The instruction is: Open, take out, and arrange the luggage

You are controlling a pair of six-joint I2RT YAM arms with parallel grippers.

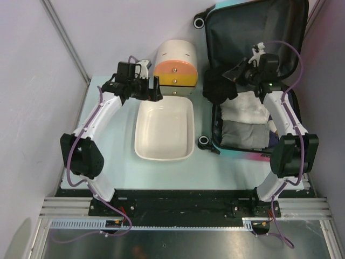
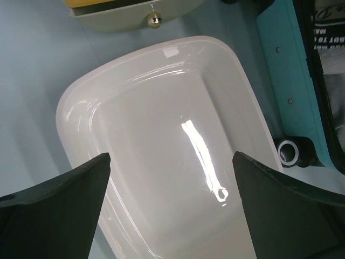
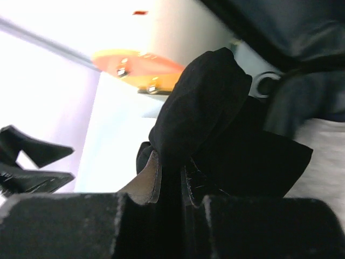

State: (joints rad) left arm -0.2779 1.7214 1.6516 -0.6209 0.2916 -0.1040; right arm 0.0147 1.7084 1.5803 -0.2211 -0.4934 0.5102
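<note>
Your luggage (image 1: 237,32) lies open at 2 o'clock on the table (image 1: 116,156), lid propped up at the back. The lid's top is cut off by the frame. The shell shows as a thin teal-to-pink strip along the 6 o'clock edge.

Your right gripper (image 3: 172,183) is clenched on a black garment (image 1: 218,86) at the luggage's 9 o'clock rim. The wrist view shows fabric pinched between the pads, but it is dark and blurred, so where the cloth ends is hard to read. You can't tell whether the garment hangs free or touches the contents below.

Inside are a white cloth (image 1: 245,110) and, at its 6 o'clock, a folded grey cloth (image 1: 240,135). Your right forearm covers the 3 o'clock side of the interior.

Your left gripper (image 2: 171,162) is released, fingers spread wide, hovering over the 12 o'clock end of the white basin (image 1: 145,140). The basin sits at the luggage's 9 o'clock, just beside a black wheel (image 1: 204,142).

The cream drawer box (image 1: 175,65) stands at the basin's 12 o'clock. The left wrist view crops it to one drawer front and a knob.
</note>
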